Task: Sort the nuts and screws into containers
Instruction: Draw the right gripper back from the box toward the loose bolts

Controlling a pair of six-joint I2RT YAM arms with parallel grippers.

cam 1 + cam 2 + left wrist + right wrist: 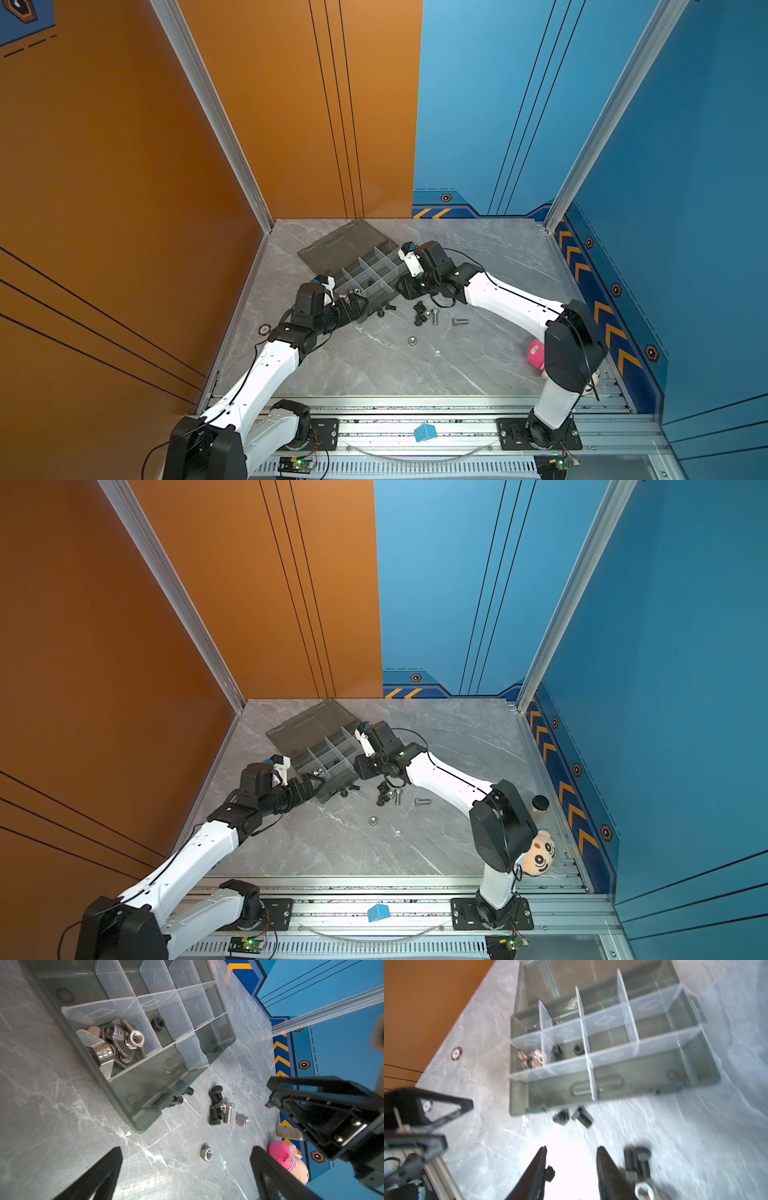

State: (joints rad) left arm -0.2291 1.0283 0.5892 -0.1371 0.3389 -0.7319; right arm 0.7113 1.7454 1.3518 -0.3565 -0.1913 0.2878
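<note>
Right gripper (pixel 572 1147) is moving high over the desk (pixel 654 1136), jaws part-way apart, nothing between them. Loose screws (pixel 216 1105) are a tight black pile below it. One silver bolt (pixel 228 1112) touches the pile, second bolt (pixel 242 1120) just beside. Two stray screws (pixel 560 1118) lie against the box (pixel 124 1088) front wall. One silver nut (pixel 206 1153) lies alone on open desk, ahead of the left gripper (pixel 187 1149), jaws fully apart, empty. Sorted nuts (pixel 116 1043) fill an end compartment, black ones next door.

My read: right is after a screw.
- Take one off the pile's rim, not the middle.
- Come straight down, jaws across the shank, narrow enough not to rake neighbours.
- Leave the wall pair for last; no jaw room on the box side, so nudge them out first.
- Left can take the lone nut: clear all round.

Room:
- Arms are close at the box's near corner, so move one at a time.
- Lid (pixel 340 245) lies flat behind, out of the way.
- Desk is free toward the front.
- Plush toy (pixel 280 1153) and bottle (pixel 540 804) are well apart at the right edge.
</note>
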